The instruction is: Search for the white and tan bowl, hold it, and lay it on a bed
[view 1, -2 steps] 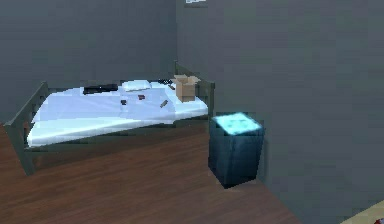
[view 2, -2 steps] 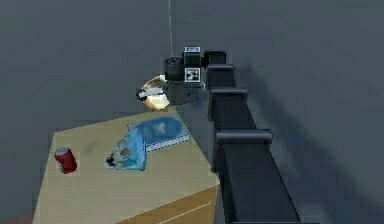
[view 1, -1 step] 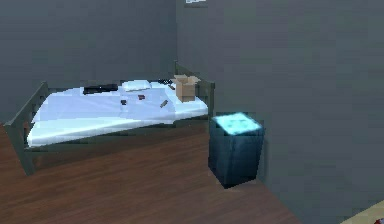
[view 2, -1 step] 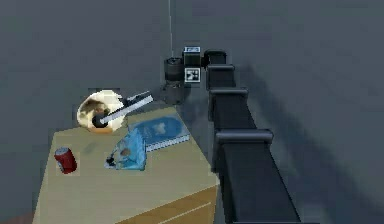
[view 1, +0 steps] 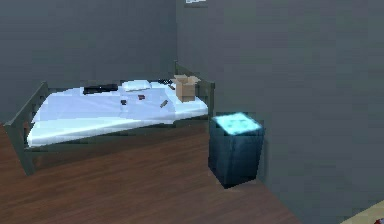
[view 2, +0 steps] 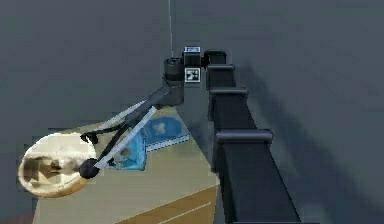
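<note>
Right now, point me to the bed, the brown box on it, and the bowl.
bed point(view 1: 85, 110): forward view, bare patch of white sheet.
brown box point(view 1: 186, 88): forward view, its front side.
bowl point(view 2: 52, 168): arm side view, its tan inside.

Dark bin point(view 1: 236, 150) with teal top on wooden floor point(view 1: 120, 190) near grey wall point(view 1: 290, 70); blue booklets point(view 2: 165, 130) on tan cabinet point(view 2: 150, 198)

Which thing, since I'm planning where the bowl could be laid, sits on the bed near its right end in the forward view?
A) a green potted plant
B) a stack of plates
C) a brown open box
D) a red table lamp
C: a brown open box sits on the white sheet of the bed, near its right end and close to the wall.
</note>
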Available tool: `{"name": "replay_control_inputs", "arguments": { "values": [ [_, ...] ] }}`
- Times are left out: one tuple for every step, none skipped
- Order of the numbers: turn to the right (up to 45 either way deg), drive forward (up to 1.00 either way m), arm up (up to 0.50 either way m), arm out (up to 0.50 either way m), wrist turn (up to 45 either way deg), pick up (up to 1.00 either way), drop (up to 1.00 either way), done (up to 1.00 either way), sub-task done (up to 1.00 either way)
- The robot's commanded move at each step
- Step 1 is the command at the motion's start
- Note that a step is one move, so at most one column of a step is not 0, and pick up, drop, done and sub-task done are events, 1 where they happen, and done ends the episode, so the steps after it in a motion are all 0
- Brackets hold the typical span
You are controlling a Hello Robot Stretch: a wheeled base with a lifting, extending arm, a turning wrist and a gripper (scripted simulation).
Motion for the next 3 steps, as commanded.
{"name": "replay_control_inputs", "arguments": {
  "values": [
    [0.0, 0.00, 0.00, 0.00, -15.0, 0.00, 0.00, 0.00, 0.00],
    [0.0, 0.00, 0.00, -0.28, 0.0, 0.00, 0.00, 0.00, 0.00],
    [-45.0, 0.00, 0.00, 0.00, 0.0, 0.00, 0.00, 0.00, 0.00]
  ]
}}
